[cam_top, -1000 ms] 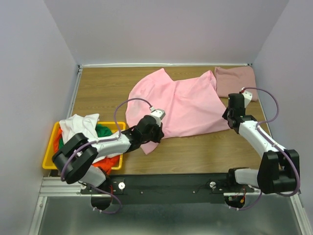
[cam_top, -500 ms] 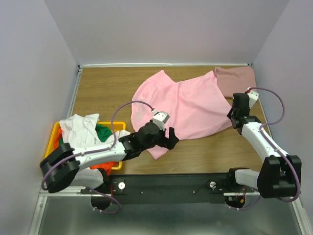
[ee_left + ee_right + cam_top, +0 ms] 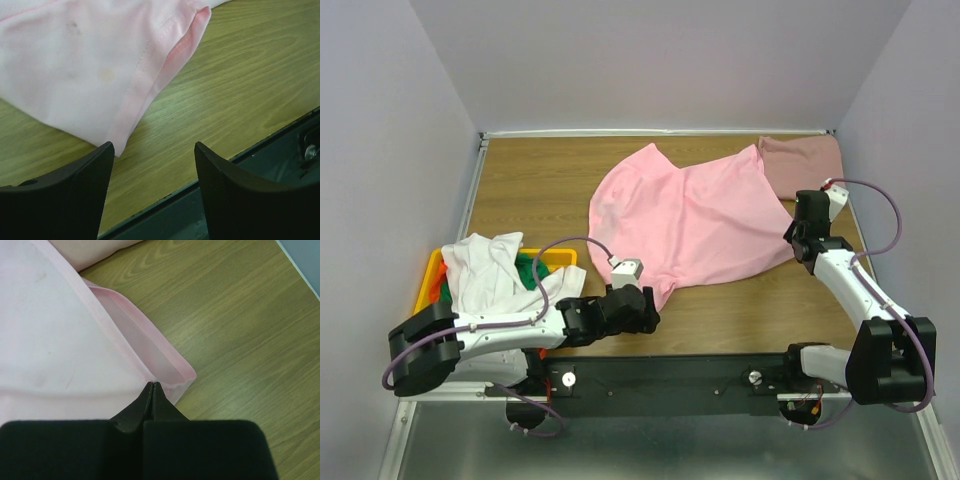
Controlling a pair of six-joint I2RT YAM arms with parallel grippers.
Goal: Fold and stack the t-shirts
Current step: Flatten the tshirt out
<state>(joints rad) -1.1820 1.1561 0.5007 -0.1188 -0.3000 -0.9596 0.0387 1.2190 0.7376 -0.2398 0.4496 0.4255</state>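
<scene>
A bright pink t-shirt (image 3: 690, 215) lies spread across the middle of the wooden table (image 3: 530, 180). My left gripper (image 3: 646, 312) (image 3: 153, 147) is open near the table's front edge. Nothing is between its fingers, and the shirt's near corner (image 3: 115, 140) lies just beyond the left fingertip. My right gripper (image 3: 799, 236) (image 3: 152, 385) is shut, its tips pinching the pink shirt's hem at the right corner (image 3: 170, 372). A folded dusty rose t-shirt (image 3: 802, 165) lies at the back right. White (image 3: 485, 268), green (image 3: 534, 268) and orange (image 3: 437, 288) t-shirts are heaped at the left.
The heap of shirts sits in a yellow plastic bin (image 3: 423, 300) on the table's front left corner. A dark metal rail (image 3: 280, 150) runs along the table's near edge, just under my left gripper. Grey walls enclose the table on three sides.
My left gripper opened, let go of the pink shirt's near corner and drew back towards the front edge. The right gripper first pulled its corner rightwards, then stayed still.
</scene>
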